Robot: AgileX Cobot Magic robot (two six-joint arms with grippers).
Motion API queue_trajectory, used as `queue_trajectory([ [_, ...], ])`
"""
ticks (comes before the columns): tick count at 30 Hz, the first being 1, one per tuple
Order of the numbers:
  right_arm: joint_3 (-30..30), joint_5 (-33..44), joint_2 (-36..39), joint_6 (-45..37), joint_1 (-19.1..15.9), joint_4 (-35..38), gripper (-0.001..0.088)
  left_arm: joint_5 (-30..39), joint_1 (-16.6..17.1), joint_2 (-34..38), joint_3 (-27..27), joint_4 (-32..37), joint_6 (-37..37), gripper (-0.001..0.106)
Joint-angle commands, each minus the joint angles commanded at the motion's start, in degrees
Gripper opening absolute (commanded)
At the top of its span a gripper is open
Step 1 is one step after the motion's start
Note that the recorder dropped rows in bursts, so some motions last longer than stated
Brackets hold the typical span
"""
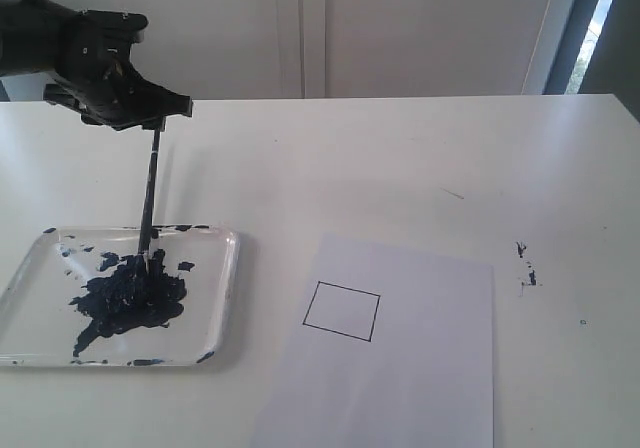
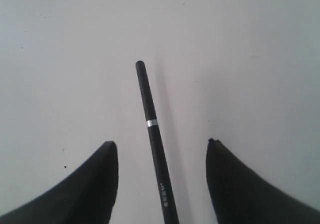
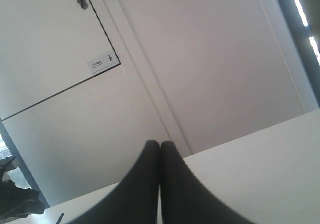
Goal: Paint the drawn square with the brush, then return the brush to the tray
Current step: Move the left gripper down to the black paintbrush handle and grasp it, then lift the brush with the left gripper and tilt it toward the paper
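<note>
The brush point(image 1: 150, 193) lies leaning on the tray's back rim, its tip sunk in the dark blue paint blob point(image 1: 130, 293) of the clear tray point(image 1: 228, 268) at the front left. My left gripper point(image 1: 160, 113) hovers at the top of the handle. In the left wrist view the black handle point(image 2: 152, 139) runs between the jaws of my left gripper point(image 2: 160, 146), which is open, with a gap on each side. The drawn square point(image 1: 341, 311) has a white inside and sits on the paper sheet point(image 1: 420, 368). My right gripper point(image 3: 161, 144) is shut and empty, pointing at a wall above the table edge.
Small dark paint specks point(image 1: 525, 265) mark the white table point(image 1: 400, 158) to the right of the paper. A thin reddish mark point(image 1: 453, 194) lies mid-table. A pale wall and a door point(image 3: 45, 44) stand behind the table.
</note>
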Motion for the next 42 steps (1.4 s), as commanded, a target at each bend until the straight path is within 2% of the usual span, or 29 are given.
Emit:
queue_trajectory([
  [8, 0.0, 0.0, 0.0, 1.07, 0.0, 0.0, 0.0, 5.03, 0.0, 5.95, -5.03, 0.12, -1.0, 0.056],
  [15, 0.0, 0.0, 0.0, 1.07, 0.0, 0.0, 0.0, 3.05, 0.23, 9.31, -5.59, 0.41, -2.74, 0.056],
  [18, 0.0, 0.0, 0.0, 1.08, 1.33, 0.0, 0.0, 2.91, 0.87, 10.22, -5.59, 0.36, -2.6, 0.056],
  [20, 0.0, 0.0, 0.0, 1.08, 2.0, 0.0, 0.0, 2.79, 1.02, 10.22, -5.72, 0.68, -2.46, 0.048],
  [23, 0.0, -0.24, 0.0, 1.08, 2.1, 0.0, 0.0, 2.21, 1.02, 10.22, -6.26, 0.71, -0.85, 0.027],
  [25, 0.0, -0.7, 0.0, 1.08, 2.1, 0.0, 0.0, 2.04, 1.02, 10.22, -6.26, 0.71, -0.85, 0.021],
  [30, 0.0, -0.82, 0.0, 1.08, 2.1, 0.0, 0.0, 1.94, 1.02, 10.5, -6.26, 0.47, -0.97, 0.022],
  [35, 0.0, -0.82, 0.0, 1.08, 2.1, 0.0, 0.0, 1.83, 1.02, 10.62, -6.26, 0.25, -0.86, 0.031],
  [42, 0.0, -0.97, 0.0, 1.08, 2.1, 0.0, 0.0, 1.81, 1.02, 12.47, -6.26, -0.32, -0.66, 0.03],
])
